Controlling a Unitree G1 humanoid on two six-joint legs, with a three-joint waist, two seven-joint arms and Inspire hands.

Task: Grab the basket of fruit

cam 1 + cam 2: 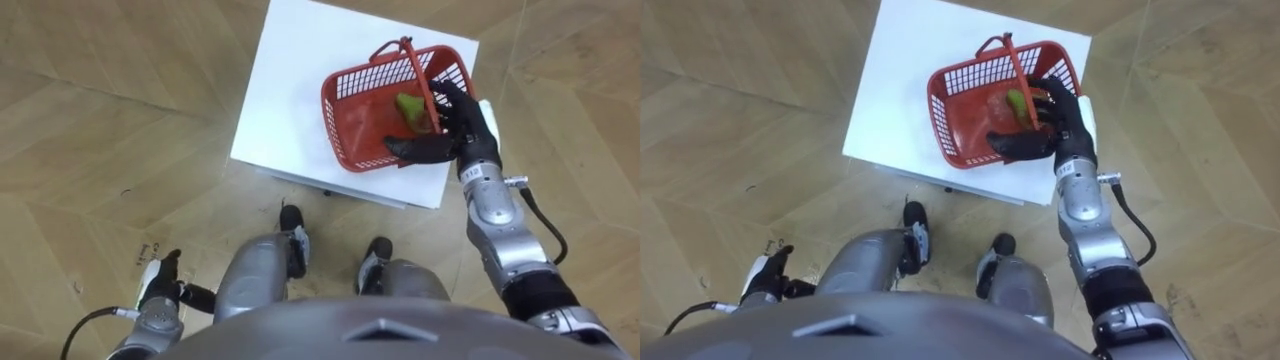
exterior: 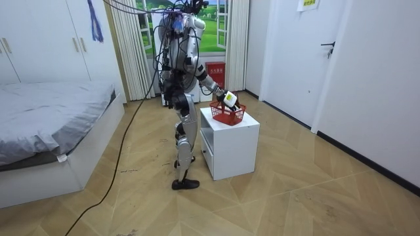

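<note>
The red plastic fruit basket [image 1: 352, 84] stood on the white counter [image 1: 290, 110], directly under the right robot hand [image 1: 455, 130]. That robot hand lay over the near rim at the foot of the upright handle [image 1: 420, 80]; it was not closed on anything. The mesh plastic, holding one green fruit [image 1: 407, 105] just left of the robot hand, looked light and fairly stiff. The handle's middle, up and left of the robot hand, seemed the balanced hold. Nothing stood between them. The left robot hand [image 1: 158, 290] hung low, well apart.
</note>
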